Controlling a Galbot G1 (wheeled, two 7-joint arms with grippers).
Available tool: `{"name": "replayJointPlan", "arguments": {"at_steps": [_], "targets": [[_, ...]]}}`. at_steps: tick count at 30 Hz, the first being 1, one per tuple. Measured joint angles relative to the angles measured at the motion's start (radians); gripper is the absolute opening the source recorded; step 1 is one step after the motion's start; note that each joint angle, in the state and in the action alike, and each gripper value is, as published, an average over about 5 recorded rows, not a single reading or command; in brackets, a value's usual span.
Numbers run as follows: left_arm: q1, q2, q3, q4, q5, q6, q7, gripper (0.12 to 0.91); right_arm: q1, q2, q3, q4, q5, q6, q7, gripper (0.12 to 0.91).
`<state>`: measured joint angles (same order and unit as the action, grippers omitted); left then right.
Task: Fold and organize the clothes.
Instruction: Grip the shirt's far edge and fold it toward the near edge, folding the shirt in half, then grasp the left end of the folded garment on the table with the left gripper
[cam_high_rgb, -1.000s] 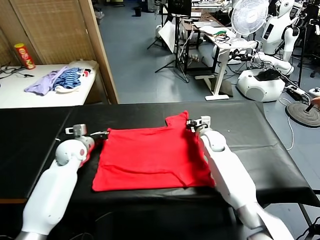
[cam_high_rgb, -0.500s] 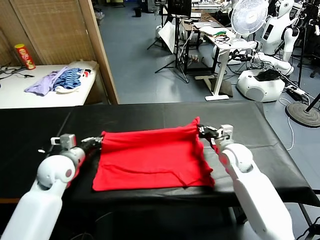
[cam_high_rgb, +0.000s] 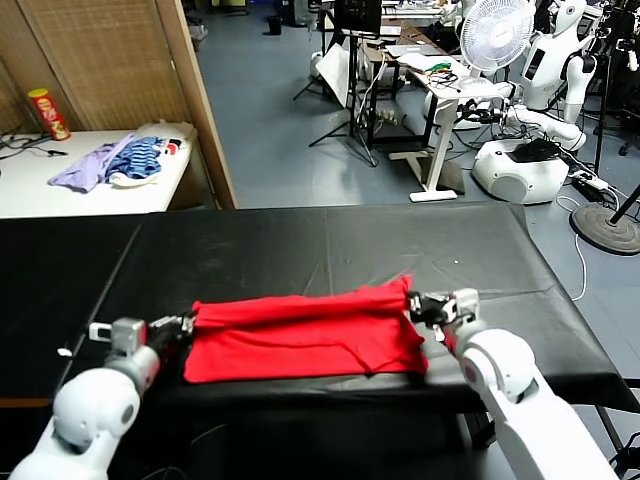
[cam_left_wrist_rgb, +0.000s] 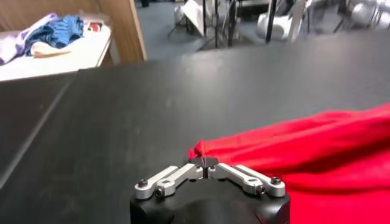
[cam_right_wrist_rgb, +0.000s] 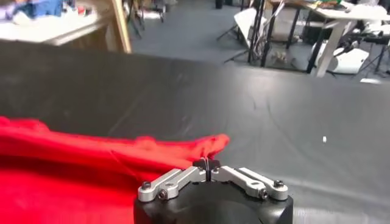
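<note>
On the black surface the red T-shirt lies half-folded near the front edge. Left hand and right hand each pinch a corner shut. Soft, light, floppy cloth; corners are the best hold.

Both arms reach forward low over the bench, elbows near the robot's body. The left tool sits at the left, its fingers pinched together on a corner of red T-shirt. The right tool mirrors it, fingers pinched on the opposite corner
</note>
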<state>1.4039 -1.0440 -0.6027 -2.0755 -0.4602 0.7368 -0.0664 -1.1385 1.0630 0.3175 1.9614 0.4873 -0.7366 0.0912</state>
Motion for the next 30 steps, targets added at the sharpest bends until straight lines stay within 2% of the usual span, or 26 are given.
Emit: {"name": "replayJointPlan", "arguments": {"at_steps": [4, 7, 13, 16, 18, 22, 27, 30], "targets": [[0.029, -0.005, -0.002, -0.018, 0.006, 0.0, 0.0, 0.128, -0.031, 0.002, 0.015, 0.021, 0.005, 0.0, -0.001, 0.143], [0.044, -0.011, -0.005, -0.036, 0.006, 0.0, -0.002, 0.193, -0.051, -0.001, 0.033, 0.044, 0.021, 0.0, -0.005, 0.255], [0.069, -0.015, -0.025, -0.082, -0.016, 0.0, -0.007, 0.517, -0.056, 0.002, 0.079, 0.077, 0.069, 0.01, 0.001, 0.573], [0.056, -0.018, -0.037, -0.095, -0.069, 0.0, -0.027, 0.679, -0.025, 0.021, 0.084, 0.059, 0.048, 0.053, 0.023, 0.709], [0.032, -0.023, -0.038, -0.087, -0.112, -0.001, -0.051, 0.754, 0.008, 0.041, 0.074, 0.028, 0.018, 0.083, 0.031, 0.773], [-0.037, -0.034, -0.022, -0.027, -0.196, -0.001, -0.089, 0.795, 0.079, 0.09, 0.032, -0.063, -0.031, 0.109, 0.031, 0.796], [-0.098, -0.044, -0.003, 0.07, -0.261, -0.001, -0.08, 0.784, 0.139, 0.143, -0.019, -0.168, -0.067, 0.113, 0.031, 0.784], [-0.118, -0.05, 0.003, 0.118, -0.284, -0.001, -0.076, 0.714, 0.151, 0.17, -0.033, -0.209, -0.082, 0.115, 0.032, 0.729]]}}
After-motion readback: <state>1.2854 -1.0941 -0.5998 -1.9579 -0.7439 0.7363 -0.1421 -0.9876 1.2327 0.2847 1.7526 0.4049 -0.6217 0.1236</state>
